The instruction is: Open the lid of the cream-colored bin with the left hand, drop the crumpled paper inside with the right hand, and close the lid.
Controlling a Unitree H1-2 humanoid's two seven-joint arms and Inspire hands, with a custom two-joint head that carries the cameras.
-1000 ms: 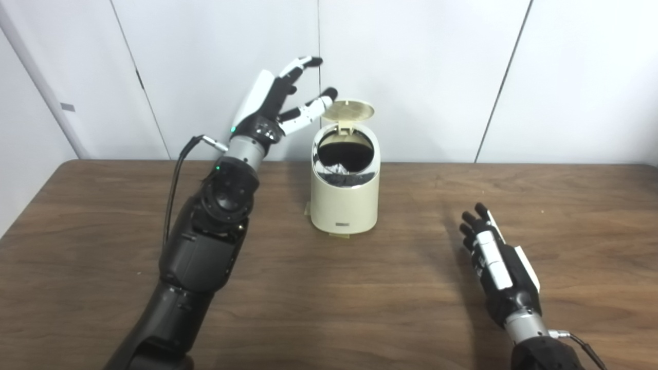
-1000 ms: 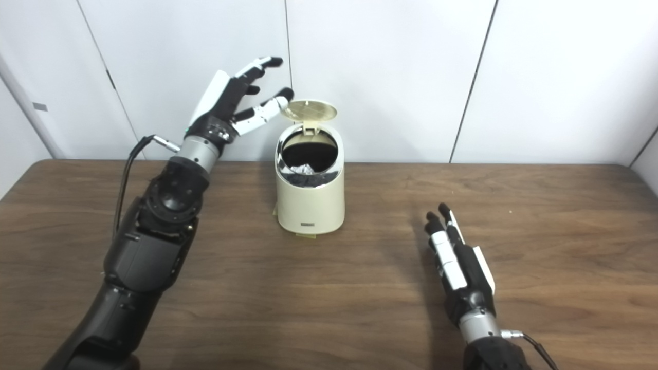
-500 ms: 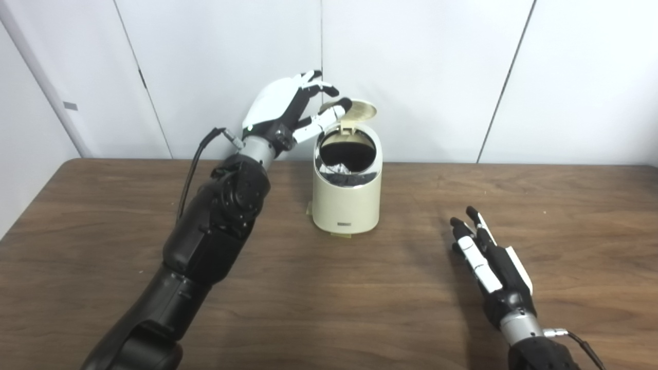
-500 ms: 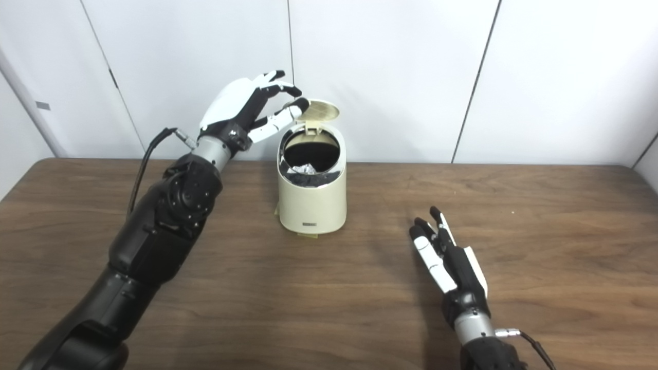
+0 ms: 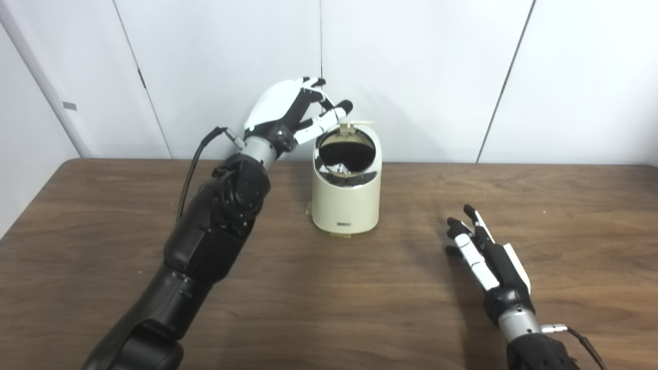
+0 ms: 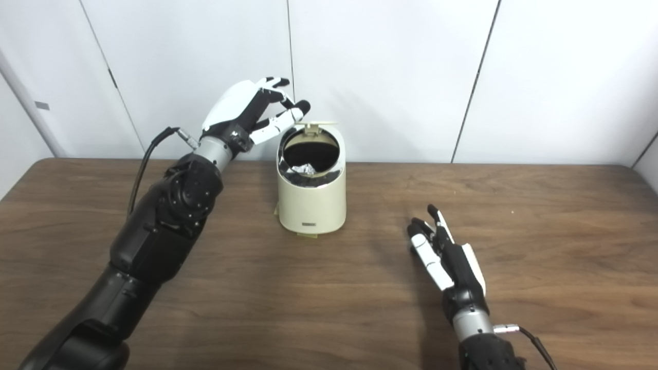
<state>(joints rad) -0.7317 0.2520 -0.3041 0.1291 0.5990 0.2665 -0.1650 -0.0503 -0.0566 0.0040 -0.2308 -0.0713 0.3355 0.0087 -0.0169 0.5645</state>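
Overhead, our left hand (image 5: 288, 110) hovers by the half-raised lid (image 5: 354, 123), fingers loosely curled on nothing. Our right hand (image 5: 488, 257) rests empty, fingers spread.

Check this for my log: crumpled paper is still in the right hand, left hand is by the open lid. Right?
Not quite: the right hand is empty, fingers apart on the table. The left eye view shows the crumpled paper inside the cream-colored bin. The left hand is by the lid.

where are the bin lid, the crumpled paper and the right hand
lid (image 5: 358, 123), left eye view, on its thin front edge
crumpled paper (image 6: 304, 168), right eye view, on the pale wad inside the bin
right hand (image 5: 487, 254), left eye view, on its back
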